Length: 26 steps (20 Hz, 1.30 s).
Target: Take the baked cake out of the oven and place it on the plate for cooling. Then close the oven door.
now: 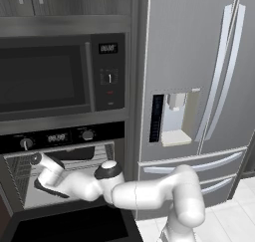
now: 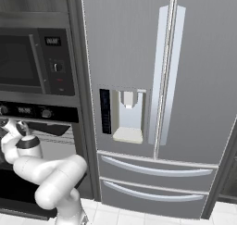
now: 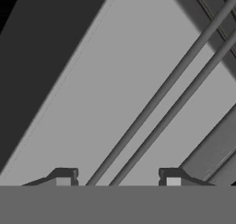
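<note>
The oven sits below the microwave, left of the fridge, its cavity seemingly holding a black tray

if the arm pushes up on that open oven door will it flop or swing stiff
The oven door is a wide flat black slab hanging down, so it probably swings rigidly rather than flopping. For its size it likely feels heavy. Its smooth face could let the gripper slip.

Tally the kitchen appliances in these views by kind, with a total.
Oven: 1
Microwave: 1
Fridge: 1
Total: 3
</note>
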Tool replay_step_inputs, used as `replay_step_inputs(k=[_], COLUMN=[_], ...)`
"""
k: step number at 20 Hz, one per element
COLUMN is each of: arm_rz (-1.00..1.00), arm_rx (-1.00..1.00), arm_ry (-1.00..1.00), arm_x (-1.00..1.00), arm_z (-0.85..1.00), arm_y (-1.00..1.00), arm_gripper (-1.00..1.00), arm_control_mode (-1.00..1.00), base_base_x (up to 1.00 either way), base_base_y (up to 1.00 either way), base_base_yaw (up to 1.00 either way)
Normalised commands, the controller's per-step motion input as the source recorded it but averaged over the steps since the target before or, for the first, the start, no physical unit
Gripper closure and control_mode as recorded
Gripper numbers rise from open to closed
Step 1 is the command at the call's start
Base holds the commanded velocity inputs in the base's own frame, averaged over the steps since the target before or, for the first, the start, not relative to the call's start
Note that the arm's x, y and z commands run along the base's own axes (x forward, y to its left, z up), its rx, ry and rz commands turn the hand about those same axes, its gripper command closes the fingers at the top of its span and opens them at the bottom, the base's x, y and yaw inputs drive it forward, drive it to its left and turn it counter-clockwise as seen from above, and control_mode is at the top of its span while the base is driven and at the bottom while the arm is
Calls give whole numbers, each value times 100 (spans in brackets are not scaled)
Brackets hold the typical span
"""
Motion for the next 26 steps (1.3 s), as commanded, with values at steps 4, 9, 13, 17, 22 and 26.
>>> replay_step_inputs(k=[4, 9, 13, 17, 22, 26], arm_rz=[-4, -4, -5, -6, -6, -7], arm_rx=[-25, -24, -22, -20, -18, -17], arm_ry=[-3, -5, -5, -5, -3, -3], arm_x=[-68, -74, -77, -78, -80, -80], arm_z=[-94, -94, -94, -94, -94, -94], arm_y=[30, 28, 28, 28, 28, 27], arm_gripper=[100, 100, 100, 100, 100, 100], arm_control_mode=[-100, -100, -100, -100, -100, -100], base_base_x=[0, 0, 0, 0, 0, 0], base_base_y=[0, 0, 0, 0, 0, 0], base_base_yaw=[0, 0, 0, 0, 0, 0])
